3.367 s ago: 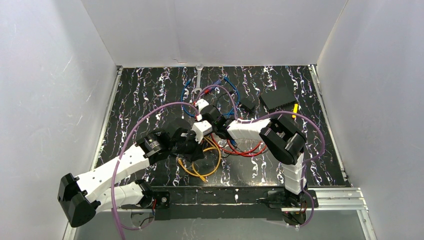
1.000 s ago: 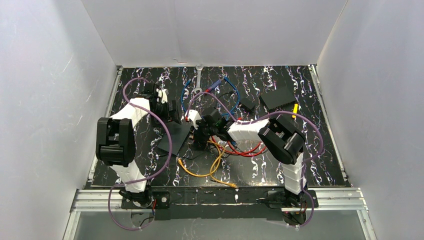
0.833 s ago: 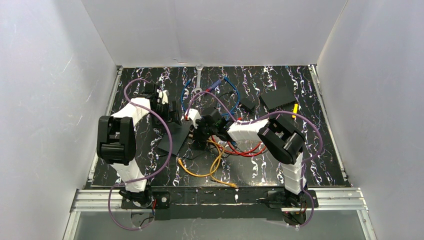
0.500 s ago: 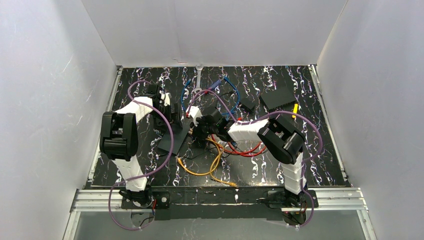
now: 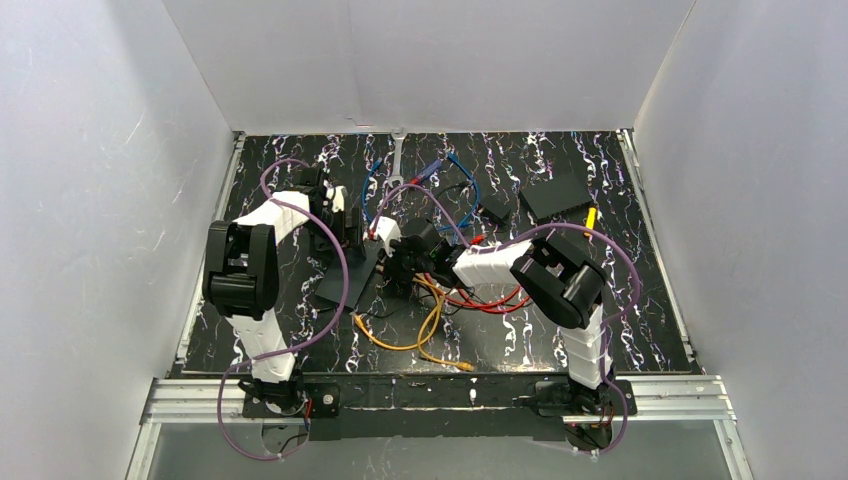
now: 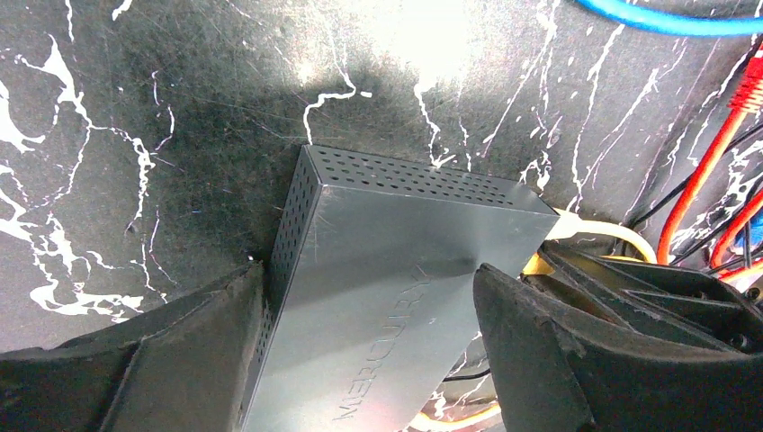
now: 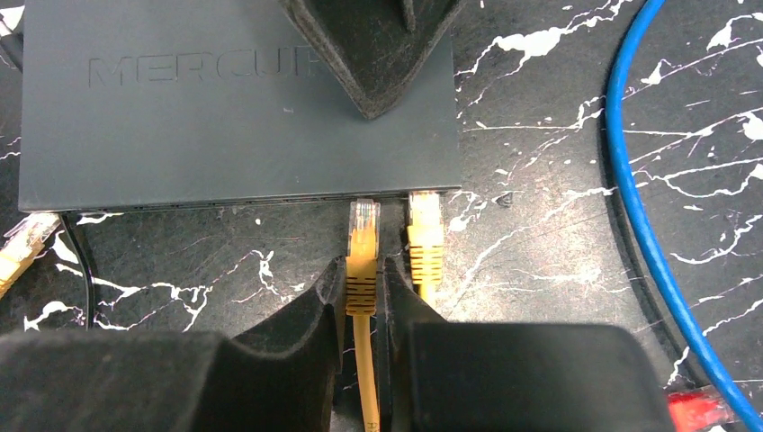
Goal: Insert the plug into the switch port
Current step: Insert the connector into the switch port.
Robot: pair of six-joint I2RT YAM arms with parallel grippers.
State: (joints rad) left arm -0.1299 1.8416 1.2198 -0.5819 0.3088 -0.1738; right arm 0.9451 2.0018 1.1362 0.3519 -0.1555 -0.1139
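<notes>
Yellow plug (image 7: 363, 229) pinched in right gripper (image 7: 364, 288), tip at switch (image 7: 225, 117) ports | left gripper (image 6: 364, 297) has dropped in from 11 o'clock, wide astride switch | likely bracing for push

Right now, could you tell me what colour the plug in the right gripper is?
The plug is yellow, clear-tipped; right wrist view shows it best.

sockets of the switch (image 7: 180, 135) face out of sight.
</notes>
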